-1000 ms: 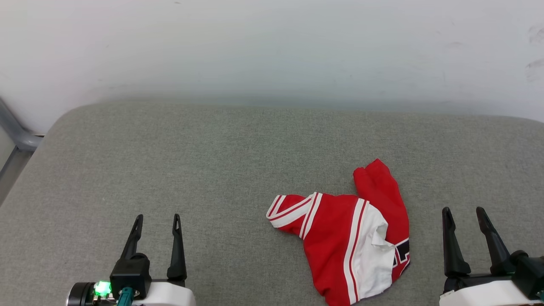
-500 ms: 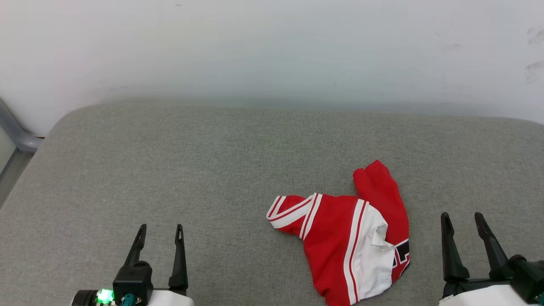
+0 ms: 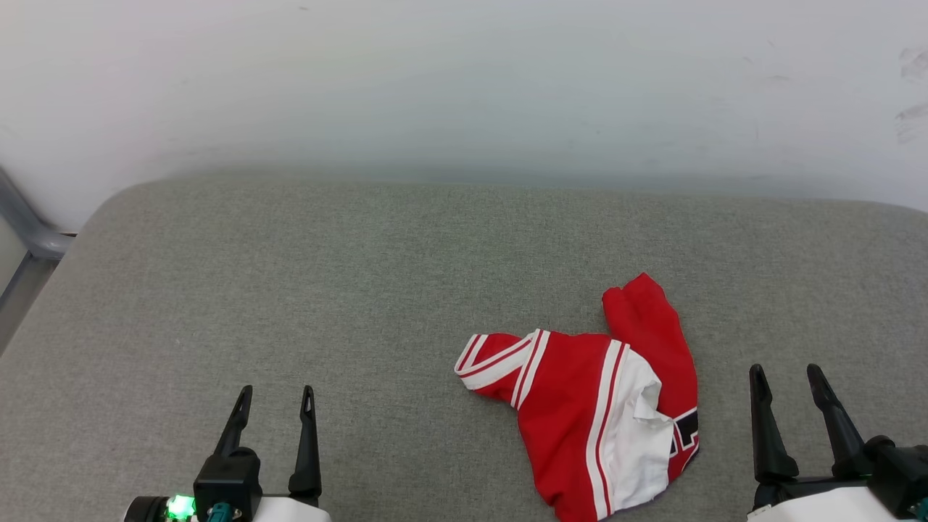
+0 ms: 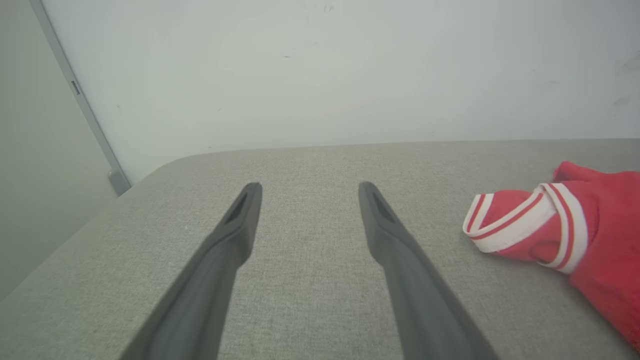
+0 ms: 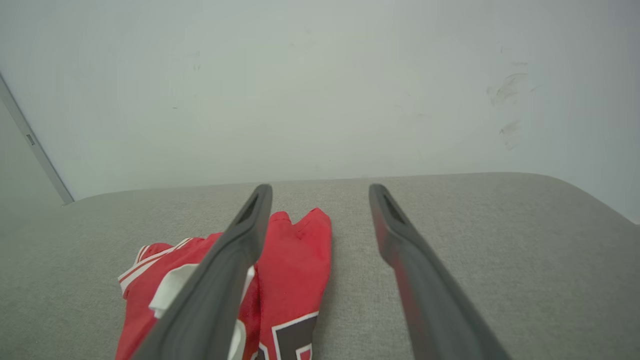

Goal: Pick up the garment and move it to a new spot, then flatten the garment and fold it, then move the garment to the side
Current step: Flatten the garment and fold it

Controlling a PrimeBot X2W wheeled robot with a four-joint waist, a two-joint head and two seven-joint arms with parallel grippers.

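Head view: the garment (image 3: 609, 413) lies crumpled right of centre on the grey cushion (image 3: 362, 275), wide bare fabric to its left; left gripper (image 3: 277, 391) and right gripper (image 3: 785, 371) both spread, empty. Left wrist view: garment's striped trim off right. Right wrist view: cushion's rounded edge far right

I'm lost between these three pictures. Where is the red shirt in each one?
Head view: the red shirt lies crumpled right of centre, low down, near the right claw.
Left wrist view: the shirt sits at the right edge, striped trim pointing left.
Right wrist view: the shirt lies lower left of centre, partly hidden by the right claw.
Shared landmark: the grey padded surface meeting the white wall.
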